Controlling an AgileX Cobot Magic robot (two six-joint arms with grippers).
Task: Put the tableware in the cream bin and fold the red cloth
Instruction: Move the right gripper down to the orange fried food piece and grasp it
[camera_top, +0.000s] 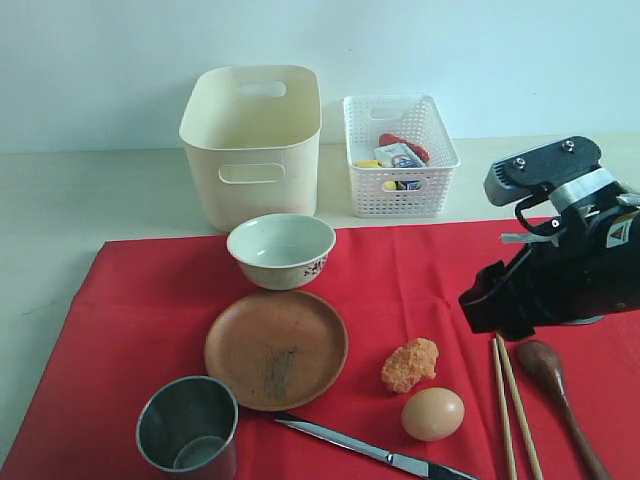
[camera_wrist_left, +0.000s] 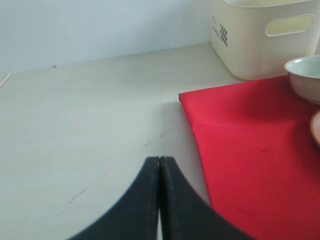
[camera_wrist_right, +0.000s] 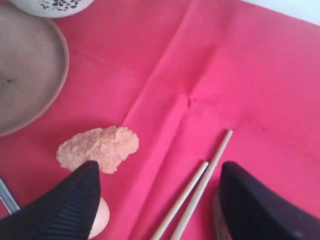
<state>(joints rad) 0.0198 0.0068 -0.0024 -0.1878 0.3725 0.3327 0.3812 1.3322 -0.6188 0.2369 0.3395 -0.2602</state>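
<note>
Lying near-to-far, seemingly parallel, chopsticks (camera_top: 518, 405) beside spoon (camera_top: 545, 366)

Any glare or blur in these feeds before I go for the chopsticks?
Exterior view: soft even light, no harsh glare, faint shadow under the bowl. Right wrist view: chopsticks sharp, open right gripper dark, its edges slightly soft. Left wrist view: clear, shut left gripper plain black.

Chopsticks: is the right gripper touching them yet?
Apart. Right wrist view shows red cloth between the chopsticks and each open finger of the right gripper.
</note>
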